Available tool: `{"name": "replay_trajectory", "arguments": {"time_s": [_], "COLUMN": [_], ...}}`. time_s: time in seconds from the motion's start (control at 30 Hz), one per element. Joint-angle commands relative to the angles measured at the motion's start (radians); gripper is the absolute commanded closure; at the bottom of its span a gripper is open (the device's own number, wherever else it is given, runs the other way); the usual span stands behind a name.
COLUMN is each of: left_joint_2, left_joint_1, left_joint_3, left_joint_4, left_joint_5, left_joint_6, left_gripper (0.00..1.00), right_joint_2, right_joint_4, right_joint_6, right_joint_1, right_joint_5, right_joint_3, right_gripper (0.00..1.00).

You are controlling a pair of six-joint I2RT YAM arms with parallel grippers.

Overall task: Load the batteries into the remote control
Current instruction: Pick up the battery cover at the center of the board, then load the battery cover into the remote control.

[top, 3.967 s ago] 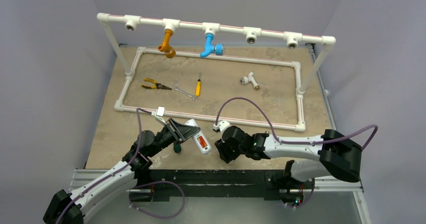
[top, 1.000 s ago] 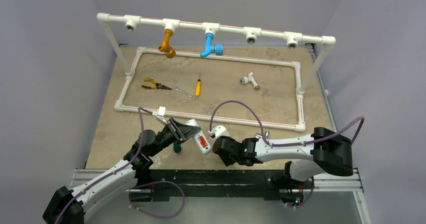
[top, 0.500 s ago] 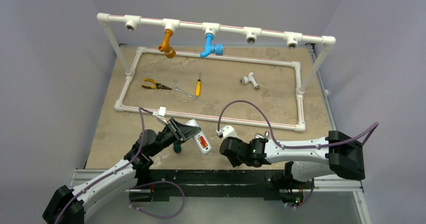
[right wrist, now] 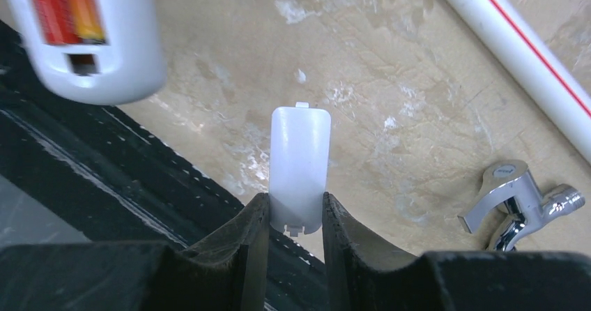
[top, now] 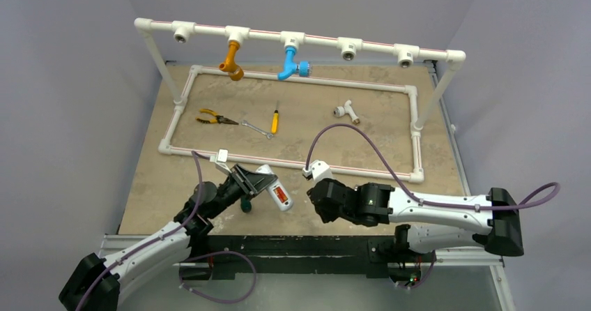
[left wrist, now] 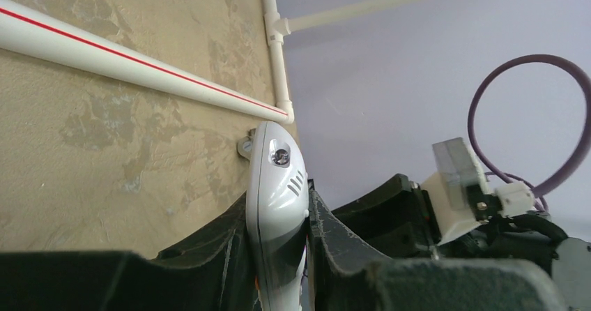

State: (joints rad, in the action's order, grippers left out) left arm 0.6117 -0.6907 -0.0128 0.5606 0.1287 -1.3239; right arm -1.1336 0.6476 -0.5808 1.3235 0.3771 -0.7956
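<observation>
Holding remote [top: 272, 187] clenched in left gripper [top: 254, 183], lower centre of top view; batteries [top: 281, 196] sit in its bay. Left wrist: fingers [left wrist: 224, 247] squeeze its sides. Right wrist: right gripper [right wrist: 295, 210] pinches cover [right wrist: 300, 154] by one end, remote upper left. Risk: cover pivots in that thin grip, so tabs miss the slot.

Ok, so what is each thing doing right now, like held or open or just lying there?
remote control: held in the left gripper, battery bay uncovered.
batteries: sitting in the remote's bay.
battery cover: off the remote, pinched in the right gripper.
left gripper: shut on the remote control.
right gripper: shut on the battery cover.
metal tap: lying loose on the table.
pliers, screwdriver: lying on the table, untouched.
</observation>
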Motion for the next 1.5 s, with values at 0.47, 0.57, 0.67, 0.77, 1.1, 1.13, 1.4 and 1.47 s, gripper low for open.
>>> {"name": "replay_trajectory", "arguments": {"time_s": [0.47,0.57,0.67,0.77,1.1,1.13,1.4,1.47], "left_joint_2": [0.068,0.069,0.07,0.069,0.055,0.052,0.05,0.051], "left_joint_1": [-0.004,-0.004,-0.004,-0.004,-0.006,-0.006,-0.006,-0.005], "left_joint_3": [0.012,0.011,0.009,0.009,0.011,0.01,0.007,0.007], "left_joint_4": [0.139,0.141,0.142,0.148,0.186,0.185,0.182,0.182], "left_joint_5": [-0.059,-0.056,-0.049,-0.041,-0.028,-0.028,-0.016,-0.013], "left_joint_6": [0.027,0.039,0.049,0.057,0.09,0.093,0.102,0.105], "left_gripper": [1.0,1.0,1.0,1.0,1.0,1.0,1.0,1.0], "right_joint_2": [-0.067,-0.117,-0.155,-0.18,-0.254,-0.264,-0.308,-0.309], "right_joint_4": [0.085,0.095,0.107,0.102,0.066,0.065,0.071,0.065], "right_joint_6": [0.105,0.108,0.1,0.091,0.072,0.069,0.074,0.075], "right_joint_1": [0.005,0.005,0.005,0.006,0.006,0.005,0.006,0.005], "right_joint_5": [-0.022,-0.033,-0.037,-0.043,-0.111,-0.113,-0.087,-0.078], "right_joint_3": [-0.348,-0.393,-0.433,-0.454,-0.494,-0.499,-0.526,-0.523], "right_gripper": [0.75,0.74,0.75,0.75,0.74,0.74,0.74,0.74]}}
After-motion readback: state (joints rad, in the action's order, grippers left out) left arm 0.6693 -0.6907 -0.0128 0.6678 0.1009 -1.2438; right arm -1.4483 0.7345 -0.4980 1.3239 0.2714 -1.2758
